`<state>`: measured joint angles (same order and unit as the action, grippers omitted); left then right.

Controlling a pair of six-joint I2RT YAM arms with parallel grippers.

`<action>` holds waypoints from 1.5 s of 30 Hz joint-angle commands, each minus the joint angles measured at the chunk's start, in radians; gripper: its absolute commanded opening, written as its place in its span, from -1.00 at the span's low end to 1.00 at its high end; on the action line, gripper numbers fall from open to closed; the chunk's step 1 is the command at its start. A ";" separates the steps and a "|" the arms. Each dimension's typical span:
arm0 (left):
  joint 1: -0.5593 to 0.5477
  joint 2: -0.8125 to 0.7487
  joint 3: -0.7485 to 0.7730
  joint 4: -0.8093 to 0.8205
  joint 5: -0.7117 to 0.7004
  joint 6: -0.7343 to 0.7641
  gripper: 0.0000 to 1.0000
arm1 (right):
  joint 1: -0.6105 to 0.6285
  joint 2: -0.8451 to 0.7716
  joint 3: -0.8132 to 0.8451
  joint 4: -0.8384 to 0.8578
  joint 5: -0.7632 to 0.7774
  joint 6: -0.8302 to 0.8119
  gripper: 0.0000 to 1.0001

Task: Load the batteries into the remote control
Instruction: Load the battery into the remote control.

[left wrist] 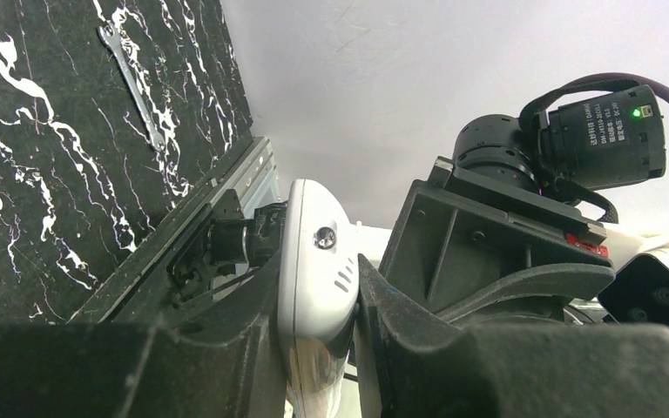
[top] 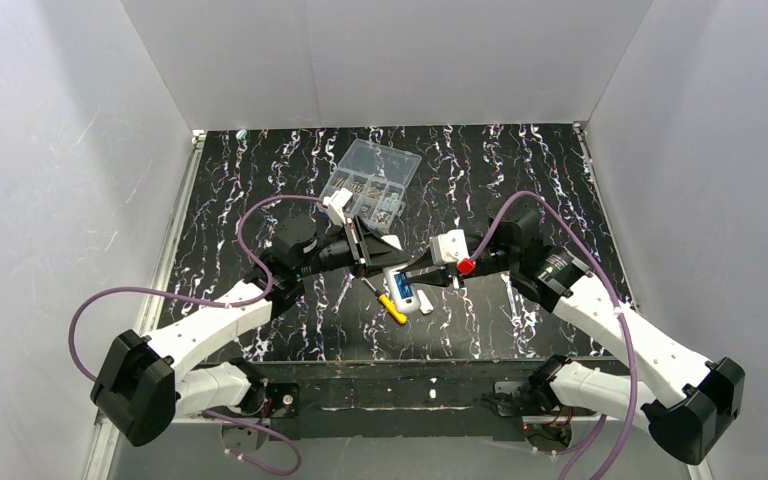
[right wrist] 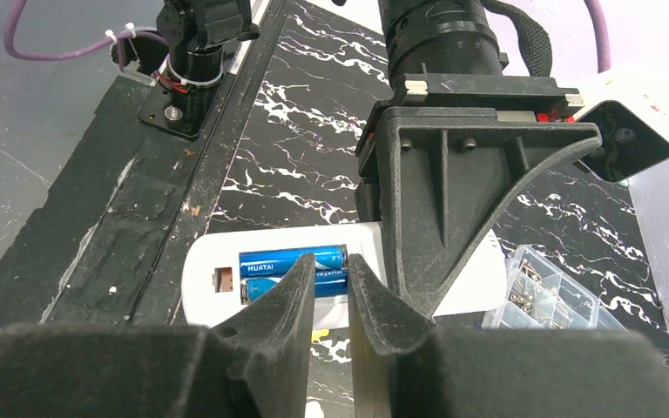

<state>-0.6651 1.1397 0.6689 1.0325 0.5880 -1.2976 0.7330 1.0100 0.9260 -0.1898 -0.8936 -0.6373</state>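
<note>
The white remote control (right wrist: 205, 300) is held above the mat with its open battery compartment facing up. Two blue batteries (right wrist: 279, 259) lie side by side in that compartment; the near one sits slightly tilted. My left gripper (left wrist: 318, 313) is shut on the remote (left wrist: 314, 261), gripping its far end; its black finger (right wrist: 453, 200) shows in the right wrist view. My right gripper (right wrist: 331, 270) hovers right over the batteries, jaws a narrow gap apart with nothing between them. From above, both grippers meet at the remote (top: 397, 278) in mid-table.
A yellow-handled screwdriver (top: 393, 307) and a small white cover piece (top: 426, 303) lie on the black marbled mat just in front of the remote. A clear compartment box (top: 372, 180) of small parts stands behind. White walls enclose the table.
</note>
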 commanded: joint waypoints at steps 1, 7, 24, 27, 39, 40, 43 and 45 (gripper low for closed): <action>0.003 -0.033 0.065 0.129 0.029 -0.025 -1.00 | -0.004 0.016 0.005 -0.121 -0.011 -0.003 -0.50; 0.004 -0.042 0.065 0.133 0.020 -0.022 -1.00 | -0.005 0.016 -0.009 -0.141 -0.009 -0.005 -0.53; 0.004 -0.046 0.068 0.172 -0.021 -0.031 -1.00 | -0.004 -0.014 -0.088 -0.148 -0.006 0.017 -0.61; 0.003 -0.048 0.067 0.178 -0.029 -0.030 -1.00 | -0.004 -0.027 -0.108 -0.140 0.002 0.029 -0.61; 0.004 -0.046 0.050 0.139 -0.016 0.018 -1.00 | -0.005 -0.100 -0.083 -0.106 0.029 0.115 -0.54; 0.004 -0.047 0.044 0.124 -0.017 0.029 -1.00 | -0.005 -0.114 -0.078 -0.096 0.028 0.131 -0.51; 0.003 -0.050 0.025 0.095 -0.013 0.065 -1.00 | -0.004 -0.168 -0.060 -0.051 0.031 0.206 -0.43; 0.003 -0.050 0.000 0.085 -0.012 0.085 -1.00 | -0.004 -0.203 -0.033 -0.043 0.044 0.257 -0.40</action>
<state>-0.6689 1.1347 0.6689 1.0378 0.5426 -1.2552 0.7303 0.8753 0.8471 -0.2310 -0.8661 -0.5022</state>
